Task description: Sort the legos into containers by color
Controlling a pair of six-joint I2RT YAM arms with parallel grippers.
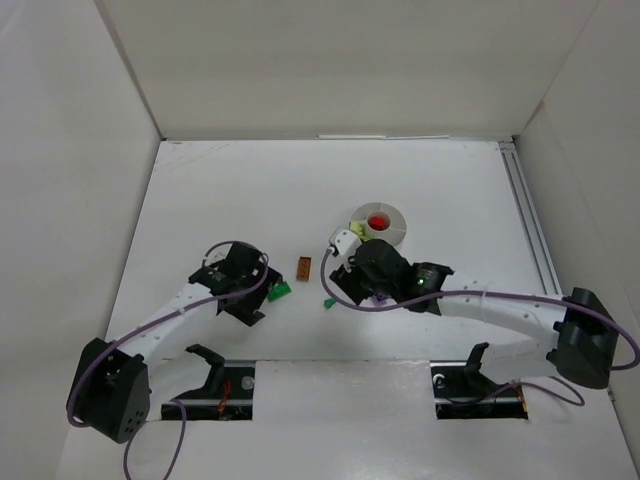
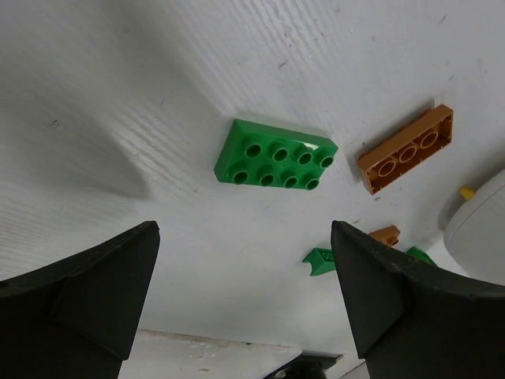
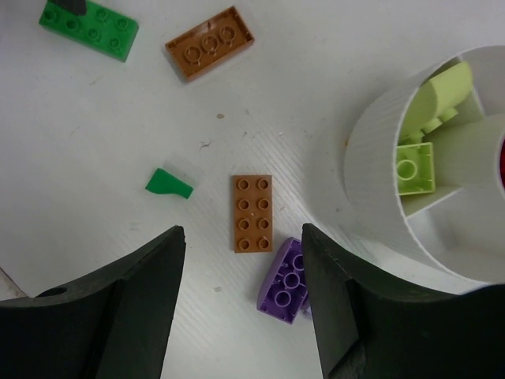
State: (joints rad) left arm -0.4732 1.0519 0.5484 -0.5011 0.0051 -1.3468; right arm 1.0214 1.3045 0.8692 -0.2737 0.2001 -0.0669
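— What is closest to us, on the left?

— The left gripper, low over the white table. Its two black fingers are spread wide and nothing is between them.

— And just past it?

— A green brick, two rows of four studs, flat on the table beyond the fingertips and clear of both. To its right lies an orange-brown plate, hollow side up, near the green brick but apart from it.

— Further right?

— A small green wedge, alone on the table between the two arms. Then the right gripper, reaching in from the right side. Its fingers also stand apart and grip nothing.

— Anything under it?

— An orange-brown brick, studs up, on the table in line with the gap between the fingers. A purple brick sits tilted at its lower corner, by the finger nearer the tub. Whether the two bricks touch, I cannot tell.

— Where is the tub?

— The round white tub stands just right of those bricks, on the far side of the right gripper. One wedge compartment holds a yellow-green brick with a paler rounded piece behind it. From above, a red piece shows in the central circle.
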